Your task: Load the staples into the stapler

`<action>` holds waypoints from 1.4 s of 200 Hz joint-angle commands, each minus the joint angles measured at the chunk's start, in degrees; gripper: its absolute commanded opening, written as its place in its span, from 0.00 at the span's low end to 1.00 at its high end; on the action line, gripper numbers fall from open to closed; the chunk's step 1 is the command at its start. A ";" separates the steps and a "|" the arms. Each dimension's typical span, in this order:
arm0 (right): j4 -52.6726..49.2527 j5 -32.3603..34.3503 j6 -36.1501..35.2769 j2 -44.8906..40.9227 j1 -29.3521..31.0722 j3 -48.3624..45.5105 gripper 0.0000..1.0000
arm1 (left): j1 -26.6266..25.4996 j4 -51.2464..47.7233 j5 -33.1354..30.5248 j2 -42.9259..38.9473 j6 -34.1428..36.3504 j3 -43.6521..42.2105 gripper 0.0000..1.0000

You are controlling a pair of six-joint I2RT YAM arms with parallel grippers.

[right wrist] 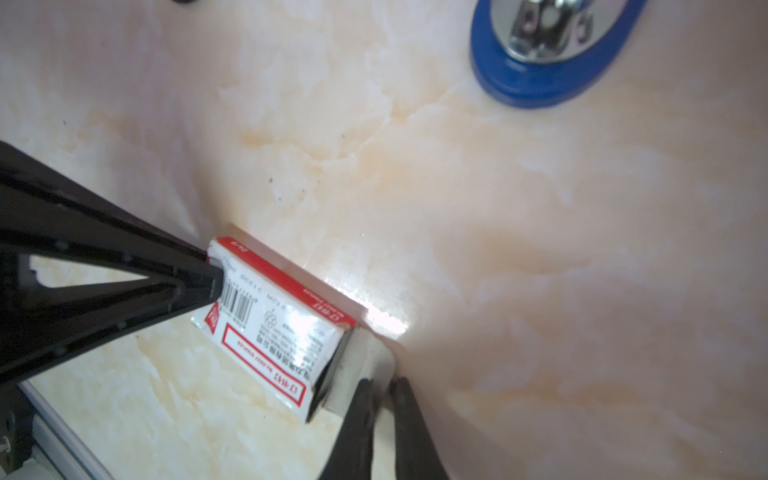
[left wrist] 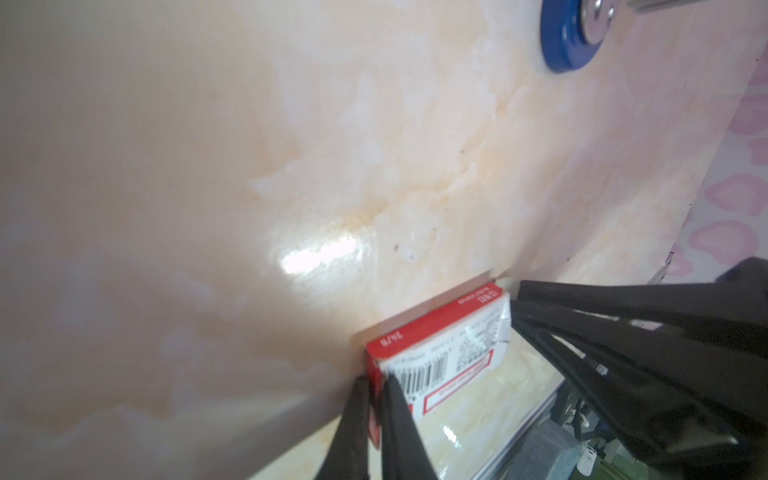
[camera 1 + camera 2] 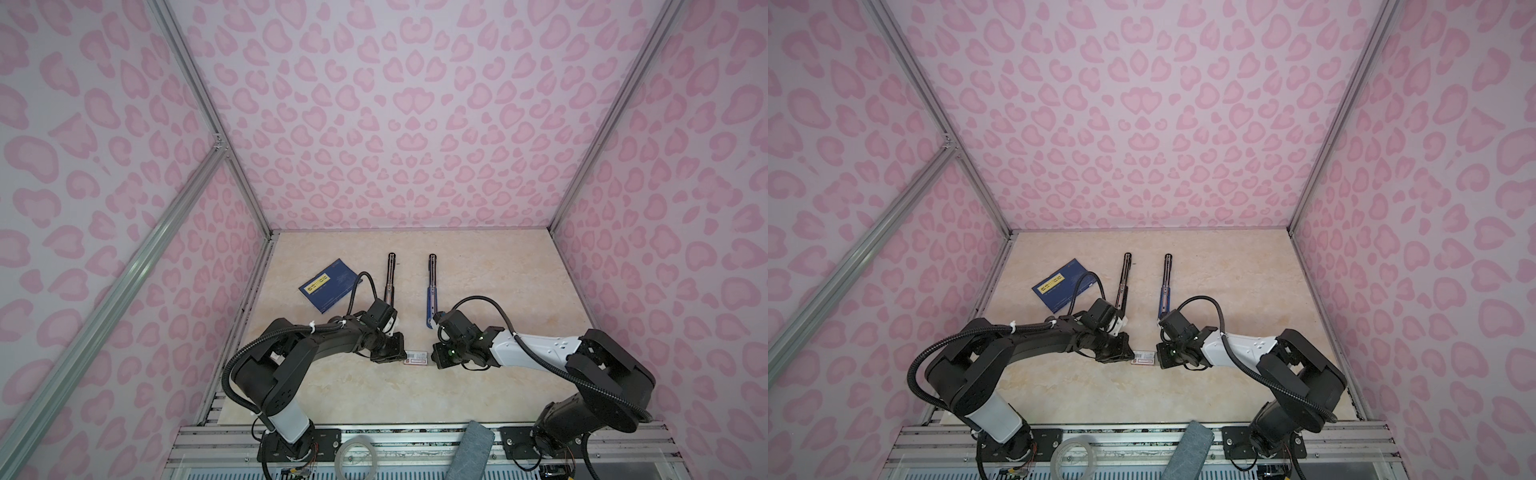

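Observation:
A small white red-labelled box (image 3: 417, 357) lies on the marble table (image 3: 498, 270) between my two grippers. My left gripper (image 2: 376, 380) is shut on the box's (image 2: 436, 345) red end. My right gripper (image 1: 382, 382) is shut on the white flap (image 1: 365, 357) that stands open at the other end of the box (image 1: 282, 328). The staples are hidden. Farther back lie two staplers, opened out flat: a blue one (image 3: 431, 291) and a black one (image 3: 390, 278). The blue stapler's rounded end shows in both wrist views (image 2: 569, 41) (image 1: 548, 70).
A dark blue booklet (image 3: 330, 289) with a yellow label lies at the back left, beside the black stapler. On the front rail sit a roll of clear tape (image 3: 357, 455) and a grey cloth (image 3: 471, 451). Pink patterned walls close in three sides.

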 commanded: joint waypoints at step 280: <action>1.40 -2.20 -1.13 -6.35 0.14 -1.10 0.45 | -0.04 -6.71 -18.07 -14.92 19.80 6.07 0.81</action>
